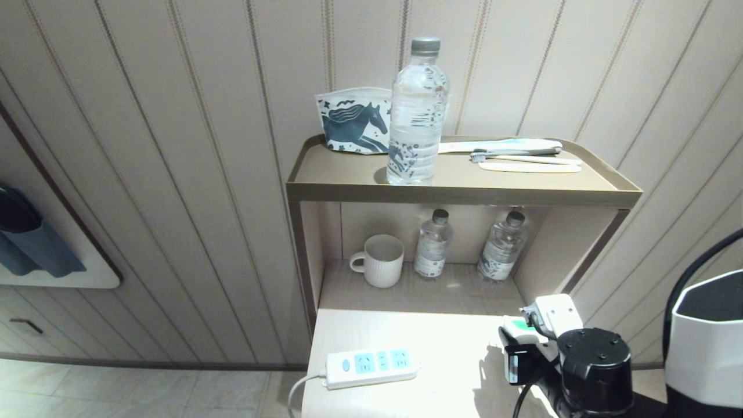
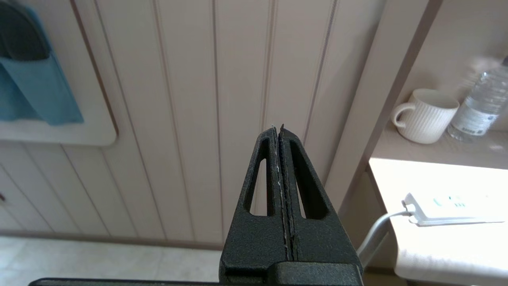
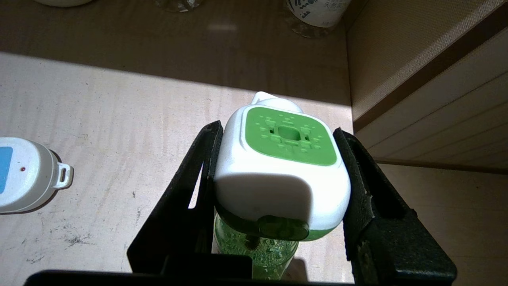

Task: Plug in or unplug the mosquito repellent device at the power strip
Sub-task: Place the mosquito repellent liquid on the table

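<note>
The right hand (image 3: 278, 198) gripped the mosquito repellent device (image 3: 283, 167) near the bench's (image 1: 441, 348) right edge, well apart from the power strip (image 1: 371, 367) at the front-left edge. By my judgement, plugging in remained. The left hand (image 2: 281, 135) was closed, empty.

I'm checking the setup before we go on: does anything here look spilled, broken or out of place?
Nothing stands out. The mosquito repellent device sits squarely between the right gripper's fingers, apart from the power strip, which lies flat on the table. The mug and bottles stand upright.
</note>
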